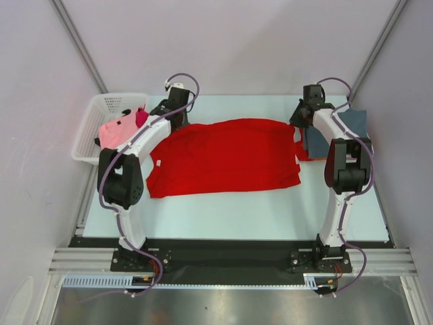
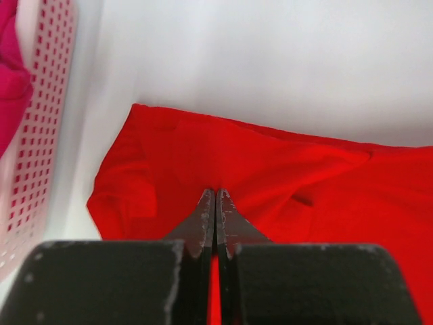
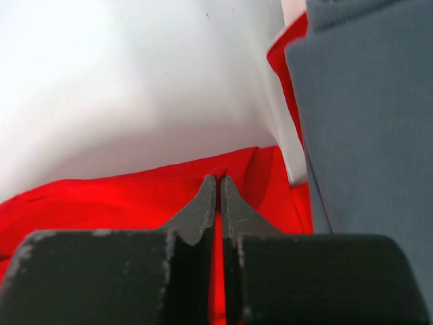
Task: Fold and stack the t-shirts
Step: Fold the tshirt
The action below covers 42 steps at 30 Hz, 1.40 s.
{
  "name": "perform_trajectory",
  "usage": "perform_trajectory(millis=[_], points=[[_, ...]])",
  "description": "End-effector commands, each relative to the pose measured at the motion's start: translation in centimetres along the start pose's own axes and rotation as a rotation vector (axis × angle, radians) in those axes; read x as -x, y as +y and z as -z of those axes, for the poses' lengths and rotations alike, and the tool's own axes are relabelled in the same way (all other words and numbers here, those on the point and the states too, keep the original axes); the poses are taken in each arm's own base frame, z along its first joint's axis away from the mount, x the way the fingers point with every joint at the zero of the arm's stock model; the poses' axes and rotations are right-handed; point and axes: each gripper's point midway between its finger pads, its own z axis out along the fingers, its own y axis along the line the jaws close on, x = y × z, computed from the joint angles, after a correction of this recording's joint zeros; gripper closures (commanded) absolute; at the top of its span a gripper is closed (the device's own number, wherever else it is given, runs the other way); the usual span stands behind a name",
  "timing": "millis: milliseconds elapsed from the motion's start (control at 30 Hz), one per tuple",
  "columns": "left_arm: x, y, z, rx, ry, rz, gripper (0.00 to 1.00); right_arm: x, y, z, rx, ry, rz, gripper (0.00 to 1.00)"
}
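Note:
A plain bright red t-shirt lies spread across the middle of the table, its far edge lifted at both ends. My left gripper is shut on the far left edge of the red t-shirt; in the left wrist view the gripper pinches red cloth. My right gripper is shut on the far right edge; in the right wrist view the gripper pinches a small fold of red cloth. A folded grey-blue t-shirt lies just right of the right gripper and also shows in the right wrist view.
A white lattice basket stands at the far left with pink and magenta shirts in it; its wall shows close to the left gripper. A red edge sticks out from under the grey-blue t-shirt.

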Motion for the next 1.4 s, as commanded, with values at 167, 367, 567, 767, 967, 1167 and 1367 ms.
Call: perform_trajectory(millis=[167, 367, 567, 767, 967, 1167, 1367], points=[[0.5, 0.8, 6.2, 0.085, -0.071, -0.071, 1.00, 1.5, 0.8, 4.6, 0.059, -0.081, -0.022, 1.00], [-1.1, 0.8, 8.2, 0.105, -0.068, -0.111, 1.00, 0.0, -0.3, 5.4, 0.041, -0.073, -0.014, 1.00], [-2.6, 1.4, 10.1, 0.135, -0.072, -0.152, 1.00, -1.4, -1.1, 5.8, 0.028, -0.064, -0.016, 1.00], [-3.7, 2.1, 11.2, 0.182, -0.081, -0.182, 1.00, -2.8, -2.2, 6.2, 0.010, -0.073, -0.034, 1.00], [-6.2, 2.3, 11.0, 0.187, -0.047, -0.189, 1.00, -5.2, -4.1, 6.5, -0.015, -0.097, -0.082, 1.00], [-9.7, 2.8, 10.5, 0.206, 0.002, -0.207, 1.00, -6.6, -5.0, 6.4, -0.029, -0.102, -0.102, 1.00], [-12.4, 2.5, 10.8, 0.188, 0.028, -0.216, 1.00, -7.5, -5.7, 6.4, -0.059, -0.129, -0.133, 1.00]])
